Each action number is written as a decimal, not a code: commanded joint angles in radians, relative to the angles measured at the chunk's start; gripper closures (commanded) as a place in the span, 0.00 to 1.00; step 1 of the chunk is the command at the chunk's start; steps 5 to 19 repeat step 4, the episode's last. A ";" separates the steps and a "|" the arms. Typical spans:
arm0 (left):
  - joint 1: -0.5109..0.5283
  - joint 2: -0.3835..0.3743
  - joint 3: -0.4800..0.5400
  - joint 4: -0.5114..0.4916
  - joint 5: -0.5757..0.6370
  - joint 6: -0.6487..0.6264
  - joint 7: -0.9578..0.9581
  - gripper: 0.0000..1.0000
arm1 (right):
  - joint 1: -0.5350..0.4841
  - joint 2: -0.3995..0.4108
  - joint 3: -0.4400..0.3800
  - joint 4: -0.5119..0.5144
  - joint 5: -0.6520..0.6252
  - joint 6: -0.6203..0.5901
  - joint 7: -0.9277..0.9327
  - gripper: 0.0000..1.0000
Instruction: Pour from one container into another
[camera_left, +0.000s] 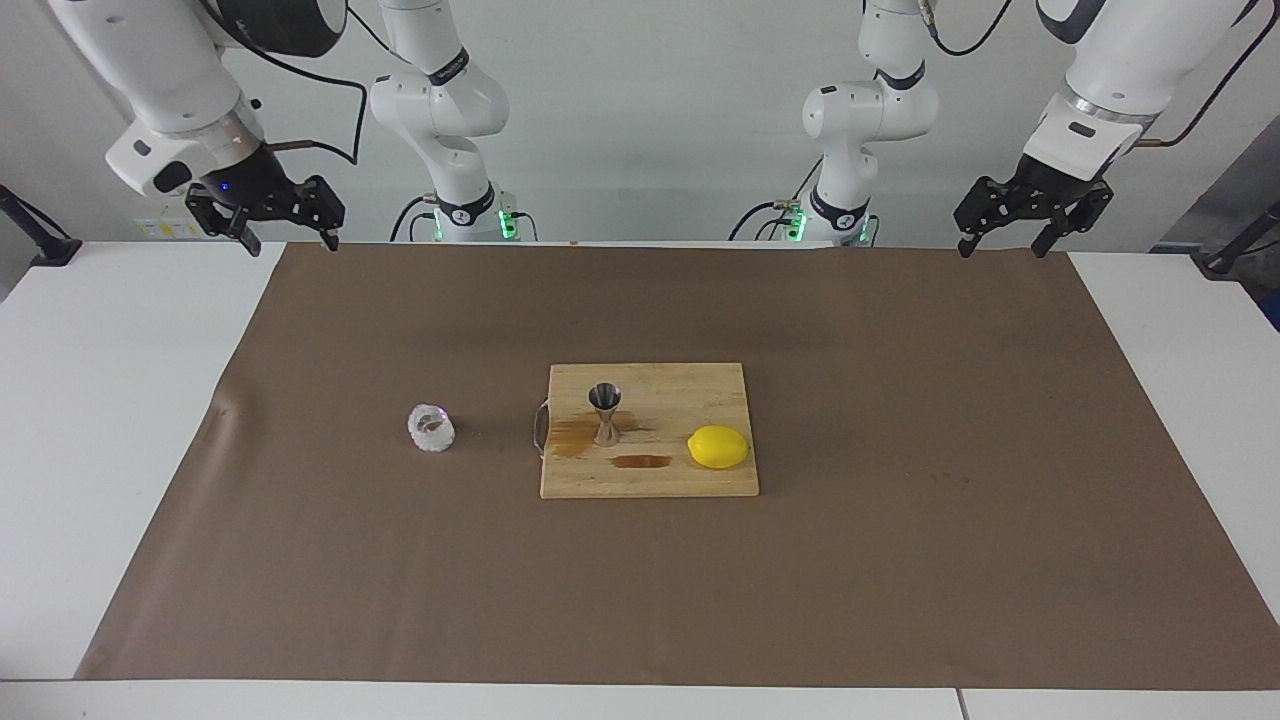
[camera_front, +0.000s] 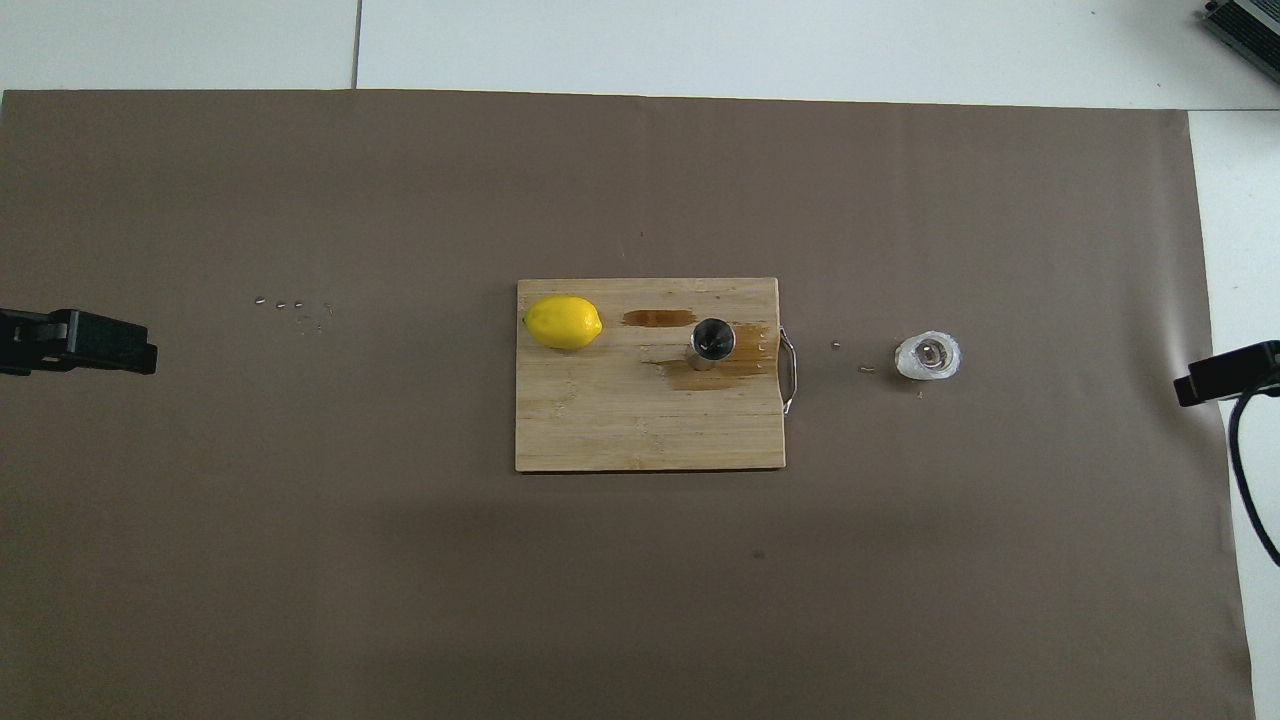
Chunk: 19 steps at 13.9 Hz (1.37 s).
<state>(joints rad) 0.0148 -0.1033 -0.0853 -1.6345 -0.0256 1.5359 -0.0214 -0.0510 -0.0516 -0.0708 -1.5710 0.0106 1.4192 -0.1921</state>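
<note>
Right gripper (camera_left: 285, 232) raised over the middle of the brown mat's edge at the right arm's end, fingers (camera_left: 246, 240) spread wide, nothing between them. Left gripper (camera_left: 1002, 239) likewise raised over the middle of the mat's edge at the left arm's end, fingers (camera_left: 964, 245) wide apart, empty, waiting. Facing view gives both grippers whole with wrists and arms; overhead view catches only a dark tip of each at the frame edges, right gripper (camera_front: 1228, 373) and left gripper (camera_front: 75, 341), too little there to read the fingers. Glass cup (camera_left: 431, 428) upright on the mat, toward the right arm's end, apart from the cutting board (camera_left: 700, 480) and well clear of both grippers. Overhead view looks straight into the cup (camera_front: 929, 356): a small dark patch at the bottom, whether liquid or the base cannot tell. Jigger (camera_left: 605, 412) upright on the board, near its handle end; hourglass shape plain in the facing view, only the round open mouth in the overhead view (camera_front: 713, 339), dark inside, contents cannot tell. Brown wet stain (camera_front: 715, 370) on the board around the jigger's foot, a second streak (camera_front: 659, 318) between jigger and lemon. Lemon (camera_left: 718, 447) on the board at the end toward the left arm. Small droplets (camera_front: 851, 357) on the mat between board handle and cup, seen only from overhead. Mat (camera_left: 900, 560) covers most of the white bench (camera_left: 90, 400).
</note>
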 joint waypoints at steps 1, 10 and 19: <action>-0.015 -0.029 0.009 -0.031 -0.008 0.023 0.004 0.00 | 0.068 0.024 -0.060 0.042 0.048 0.004 0.020 0.00; -0.021 -0.029 0.006 -0.036 -0.005 0.036 0.012 0.00 | 0.065 0.022 -0.058 0.032 0.046 0.023 0.039 0.00; -0.021 -0.029 0.006 -0.036 -0.005 0.036 0.012 0.00 | 0.065 0.022 -0.058 0.032 0.046 0.023 0.039 0.00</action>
